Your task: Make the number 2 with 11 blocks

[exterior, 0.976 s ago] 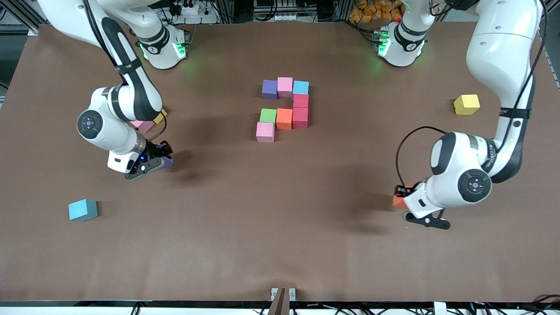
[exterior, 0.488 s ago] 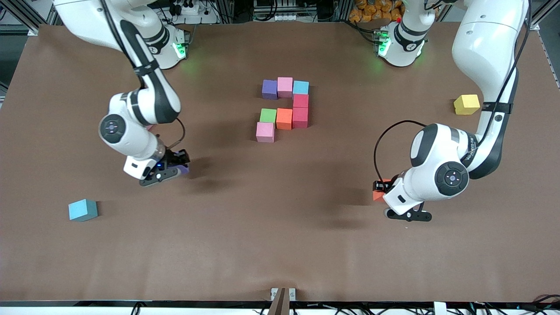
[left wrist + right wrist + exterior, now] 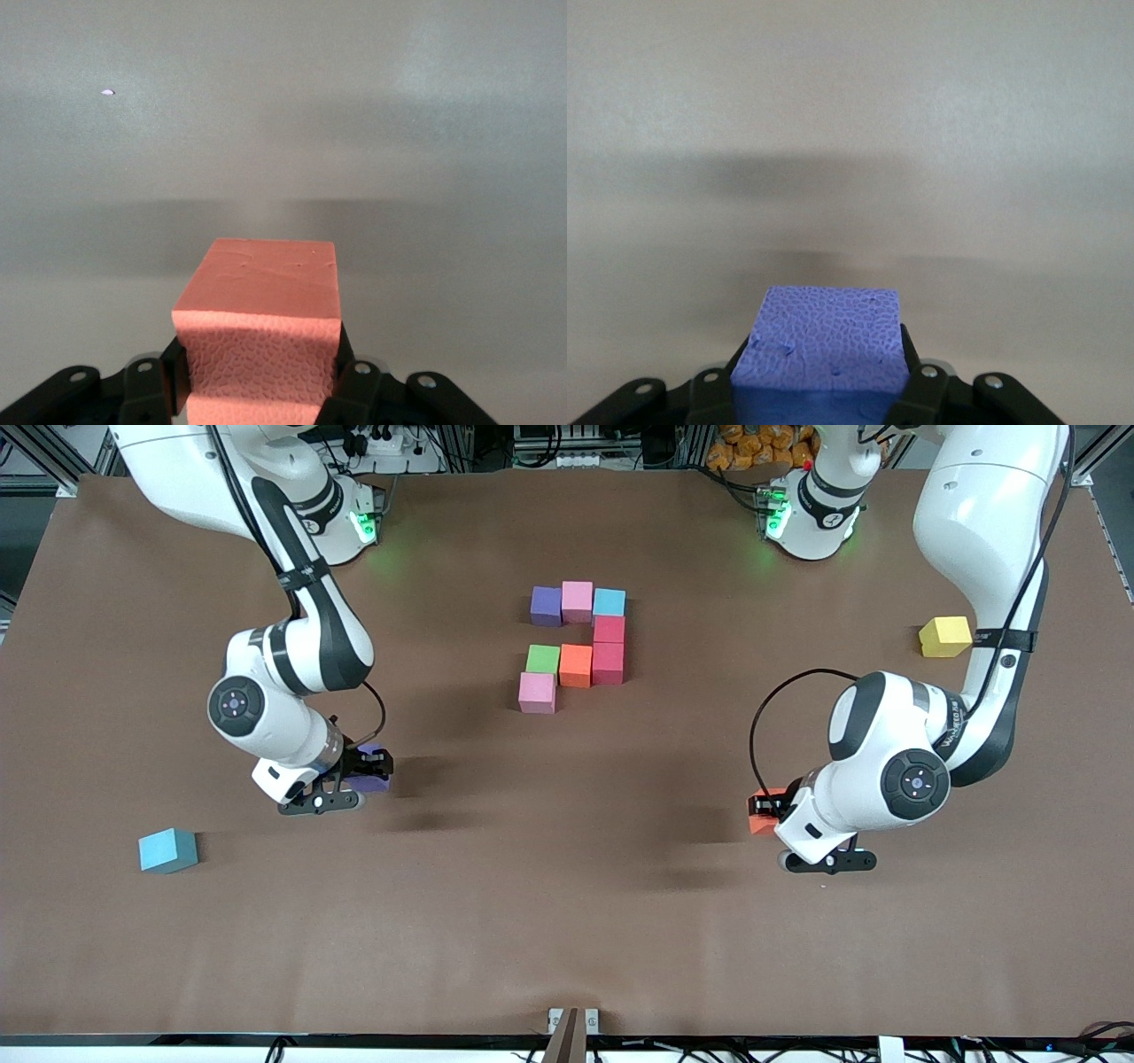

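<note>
Brown table (image 3: 567, 921) wide, coloured blocks on it; left hand (image 3: 769, 812) pinching orange block (image 3: 259, 341), right hand (image 3: 365, 772) pinching purple block (image 3: 819, 352).

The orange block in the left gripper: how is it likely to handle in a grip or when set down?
The orange block shows a pebbled, matte foam-like face, so it is probably light, slightly squashy and not slippery. The left gripper is shut on its flat sides, which should hold steadily. As a cube with flat faces it should sit still rather than roll.
</note>
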Motion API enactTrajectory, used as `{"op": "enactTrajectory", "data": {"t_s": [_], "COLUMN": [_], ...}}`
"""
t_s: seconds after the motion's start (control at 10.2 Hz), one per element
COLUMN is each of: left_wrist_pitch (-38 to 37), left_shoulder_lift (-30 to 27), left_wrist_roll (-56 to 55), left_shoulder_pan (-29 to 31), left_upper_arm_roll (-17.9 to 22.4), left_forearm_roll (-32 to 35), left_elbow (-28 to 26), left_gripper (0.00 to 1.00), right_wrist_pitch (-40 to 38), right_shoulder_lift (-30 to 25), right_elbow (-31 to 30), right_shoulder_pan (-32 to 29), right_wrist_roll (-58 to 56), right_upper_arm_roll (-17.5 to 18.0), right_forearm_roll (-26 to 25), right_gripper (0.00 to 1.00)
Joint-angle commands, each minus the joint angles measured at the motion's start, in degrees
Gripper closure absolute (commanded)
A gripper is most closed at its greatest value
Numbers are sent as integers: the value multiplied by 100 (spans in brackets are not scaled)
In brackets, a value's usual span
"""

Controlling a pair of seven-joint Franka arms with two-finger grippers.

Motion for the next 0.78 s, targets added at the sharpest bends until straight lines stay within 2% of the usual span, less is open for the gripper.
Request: {"op": "enactTrajectory", "data": {"t_s": [0.0,0.29,0.49,0.68], "left_wrist_pitch": [-122,-96,-60,-34], "left_shoulder_lift": [-56,-47,-21,-4], "left_wrist_roll": [-344,-836,-1258,-1654], "left_shoulder_pan": [-33,-121,-165,-217], "left_upper_arm_roll": [21,-14,-102,-181], "left_forearm_roll": [-196,-197,-206,-232], "left_elbow": [97,106,106,106], "left_gripper": [100,100,100,100], "right_wrist_pitch": [-413,-414,-414,-344], "right_shoulder_lift": [243,348,558,743], "right_elbow": [481,578,858,947], "right_shoulder_pan": [37,63,649,951], "right_wrist_roll": [591,732,1721,2279], "right_upper_arm_roll": [27,27,27,36], "right_forearm_roll": [-23,107,476,556], "right_gripper": [72,72,72,72]}}
